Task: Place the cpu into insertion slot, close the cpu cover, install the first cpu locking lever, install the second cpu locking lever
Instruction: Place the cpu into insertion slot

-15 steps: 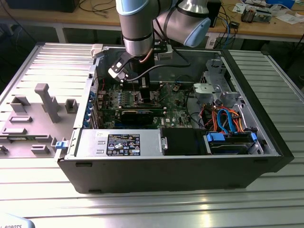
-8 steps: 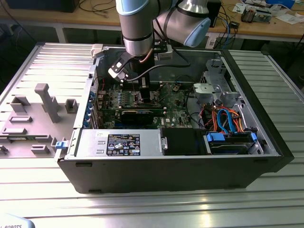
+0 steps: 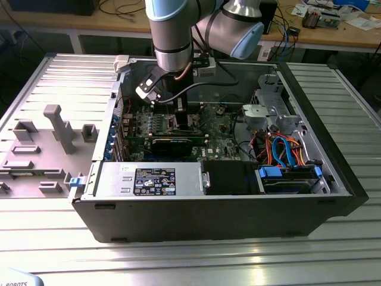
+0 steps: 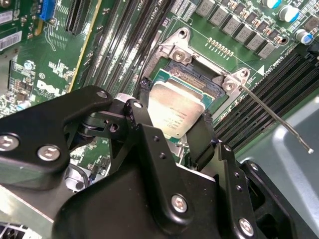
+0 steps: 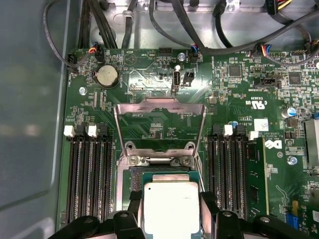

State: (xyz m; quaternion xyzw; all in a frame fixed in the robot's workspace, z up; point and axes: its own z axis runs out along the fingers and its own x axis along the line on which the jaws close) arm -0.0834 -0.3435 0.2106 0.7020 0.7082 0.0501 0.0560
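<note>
In the exterior view the arm (image 3: 174, 42) reaches down into the computer case (image 3: 238, 217) and covers the middle of the green board (image 3: 223, 128). The grey power box (image 3: 113, 179) hides the board's near edge. In the second wrist view the black body of the gripper (image 4: 173, 112) blocks the near side of the chip (image 4: 177, 107) and of the socket (image 4: 197, 82). In the first wrist view the chip is cut off by the picture's edge, as are the fingers (image 5: 135, 204) at its two sides, and it covers most of the socket. Whether the chip rests in the socket or hangs just above it cannot be told.
</note>
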